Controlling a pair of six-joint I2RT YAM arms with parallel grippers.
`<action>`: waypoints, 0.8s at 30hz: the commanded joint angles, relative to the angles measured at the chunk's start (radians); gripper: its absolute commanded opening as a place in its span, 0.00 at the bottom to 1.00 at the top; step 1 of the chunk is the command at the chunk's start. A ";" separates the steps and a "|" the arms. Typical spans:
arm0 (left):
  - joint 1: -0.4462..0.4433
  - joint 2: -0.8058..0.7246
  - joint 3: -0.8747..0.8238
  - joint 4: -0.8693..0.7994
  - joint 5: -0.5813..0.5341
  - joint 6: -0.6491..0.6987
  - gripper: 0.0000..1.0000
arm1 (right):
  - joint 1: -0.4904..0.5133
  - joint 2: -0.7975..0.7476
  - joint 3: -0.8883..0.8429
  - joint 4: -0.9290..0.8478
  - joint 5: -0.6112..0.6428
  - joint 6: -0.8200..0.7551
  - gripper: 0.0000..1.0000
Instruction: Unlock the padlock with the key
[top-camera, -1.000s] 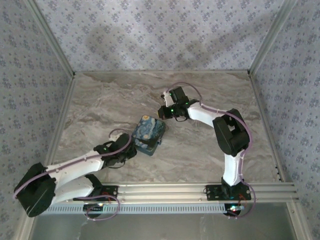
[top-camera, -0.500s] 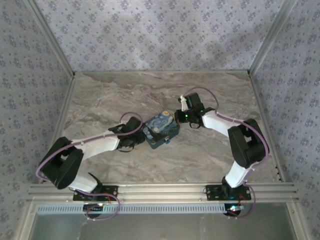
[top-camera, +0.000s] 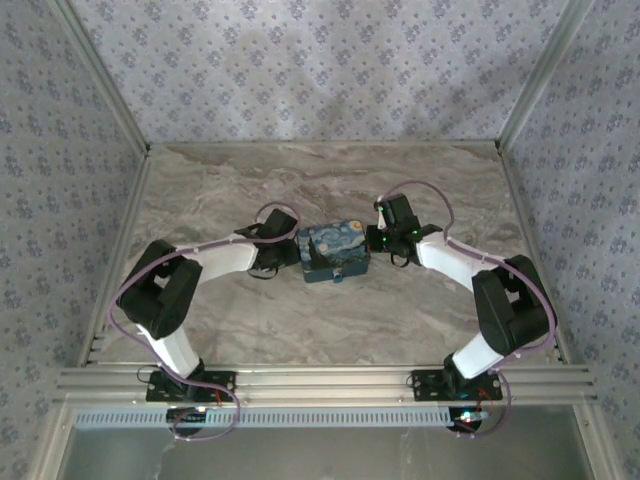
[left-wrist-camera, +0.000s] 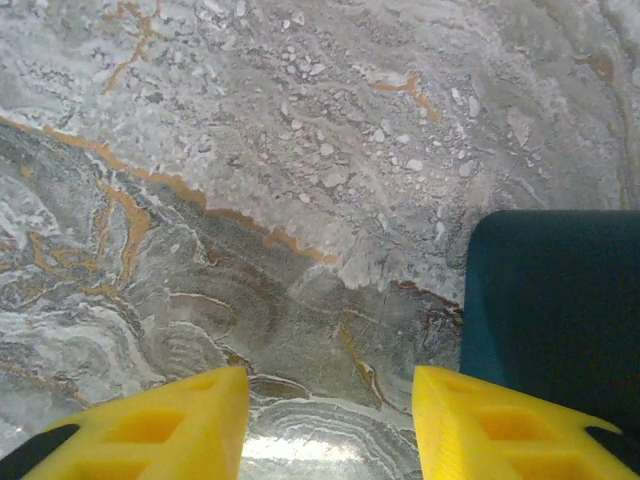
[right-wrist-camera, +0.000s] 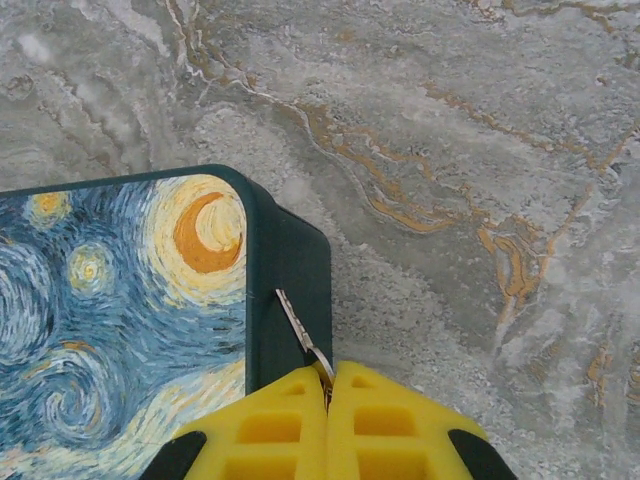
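One key (right-wrist-camera: 298, 328) beside starry-print box (right-wrist-camera: 120, 300)

Thin silver metal key (right-wrist-camera: 296, 322), rear end clamped in the right gripper (right-wrist-camera: 328, 374), slants up-left, tip against the dark teal side of the starry-night-print box (right-wrist-camera: 110, 300).

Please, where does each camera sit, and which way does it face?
Top external: above and behind the bases, looking down at table, left arm, right arm, starry box.
Left wrist: low over the table; open yellow jaws below, box at right.
Right wrist: low over the box corner; shut yellow jaws pinch the key.
All three share the box.
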 joint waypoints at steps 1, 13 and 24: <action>0.009 -0.029 0.027 0.127 0.087 0.009 0.52 | 0.019 0.010 -0.004 -0.096 -0.078 0.022 0.00; 0.011 -0.225 -0.068 0.051 0.058 0.035 0.60 | 0.039 -0.011 -0.002 -0.192 0.011 0.048 0.00; -0.100 -0.429 -0.171 -0.060 0.022 0.019 0.58 | 0.101 -0.013 0.003 -0.205 0.039 0.122 0.00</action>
